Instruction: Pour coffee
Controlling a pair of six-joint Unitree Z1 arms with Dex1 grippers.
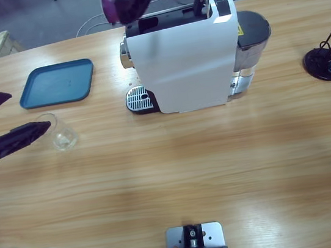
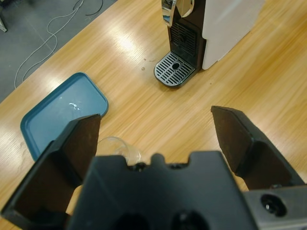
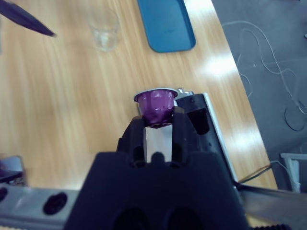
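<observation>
Above the machine (image 1: 184,59), the right gripper (image 3: 156,117) pinches a purple pod (image 3: 155,104) that may slip, while the left gripper (image 1: 5,118), jaws wide apart, may bump the glass (image 1: 62,133).

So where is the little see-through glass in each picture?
High view: the glass stands at the left, by the left gripper.
Left wrist view: bottom left, partly behind a jaw.
Right wrist view: top, left of middle.
Shared landmark: the blue tray beside it.
</observation>
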